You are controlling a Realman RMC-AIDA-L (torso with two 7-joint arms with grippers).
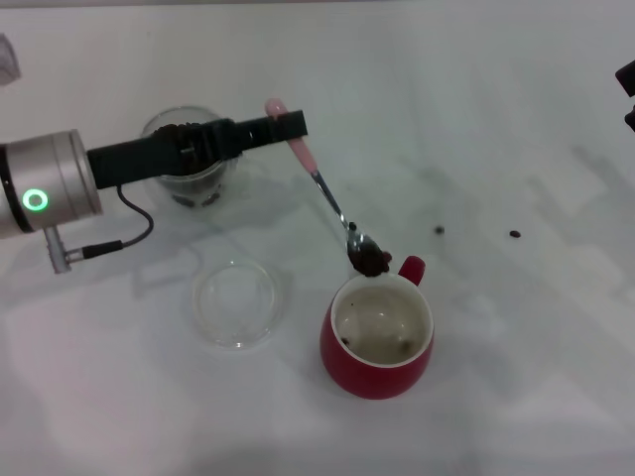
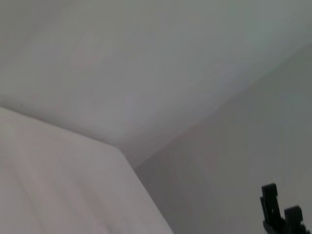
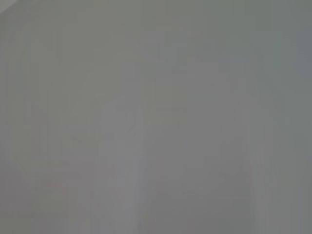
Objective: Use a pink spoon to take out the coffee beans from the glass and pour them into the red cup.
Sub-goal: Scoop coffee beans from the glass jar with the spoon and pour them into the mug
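Hanging over the cup: the spoon bowl, heaped with beans [image 1: 372, 261], sits just above the far rim of the red cup [image 1: 377, 347], beside its handle, so a small tip or roll of the wrist should drop the load inside.
Cup: nearest of the task things, upright on the table [image 1: 516, 397], off-white inside, a couple of beans already at the bottom.
Dish: a shallow clear dish [image 1: 236, 301] lies to the left of the cup, apart from it and out of the spoon's line.
Spoon [image 1: 322, 193]: long axis slants from the pink handle end, up and far-left, down to the silver bowl, near and right; the bowl is the low end.
Left gripper [image 1: 288, 126]: closed on the pink handle near its top, the black arm reaching in from the left; this arm does the work.
Glass [image 1: 189, 159]: behind the left arm, partly hidden by it, dark beans visible in it; well apart from the cup.
Strays: two loose beans [image 1: 439, 230] on the table to the right, beyond the cup.
Risk: my guess is that beans could spill past the rim near the handle, since the bowl hangs at the edge, not the middle.
Right gripper [image 1: 627, 94]: parked at the far right edge, only a dark sliver showing; its fingers are open.
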